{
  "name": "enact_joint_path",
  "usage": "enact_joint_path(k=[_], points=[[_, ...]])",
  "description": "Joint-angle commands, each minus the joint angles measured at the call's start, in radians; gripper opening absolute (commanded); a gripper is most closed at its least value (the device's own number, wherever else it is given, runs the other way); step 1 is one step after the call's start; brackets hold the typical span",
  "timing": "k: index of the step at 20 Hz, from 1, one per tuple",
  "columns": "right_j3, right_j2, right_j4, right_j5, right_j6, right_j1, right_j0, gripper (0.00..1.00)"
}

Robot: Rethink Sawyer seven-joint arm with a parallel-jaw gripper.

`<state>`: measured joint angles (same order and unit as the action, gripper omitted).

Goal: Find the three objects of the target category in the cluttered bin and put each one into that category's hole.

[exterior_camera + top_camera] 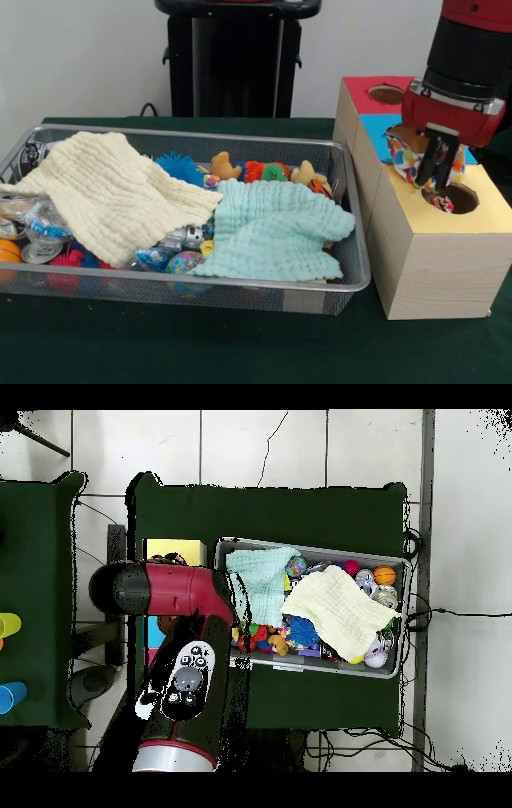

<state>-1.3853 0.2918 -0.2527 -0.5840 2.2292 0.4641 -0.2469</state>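
My gripper (438,181) hangs over the round hole (458,197) of the yellow-faced wooden box (490,210) at the right. It is shut on a white fabric piece with bright polka dots (404,157). The piece drapes on both sides of the fingers and its lower end reaches into the hole. The wire-mesh bin (200,282) lies to the left, full of toys. No other dotted fabric shows in it. In the overhead view the arm (185,674) hides the gripper, beside the bin (312,547) and the yellow box (175,551).
A cream waffle cloth (112,192) and a mint waffle cloth (272,228) cover much of the bin's toys. The red-faced box (362,98) and the blue-faced box (376,128) stand behind the yellow one. The robot's black pedestal (236,60) stands at the back.
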Motion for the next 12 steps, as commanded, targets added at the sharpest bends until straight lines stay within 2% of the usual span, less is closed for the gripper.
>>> enact_joint_path(k=[1,6,12], points=[[-0.109,-0.102,-0.044,0.063,0.201,-0.124,0.036,0.0],[-0.142,-0.143,-0.076,0.136,0.185,-0.13,0.054,0.0],[-0.234,-0.341,-0.157,0.205,0.096,-0.081,0.171,0.0]])
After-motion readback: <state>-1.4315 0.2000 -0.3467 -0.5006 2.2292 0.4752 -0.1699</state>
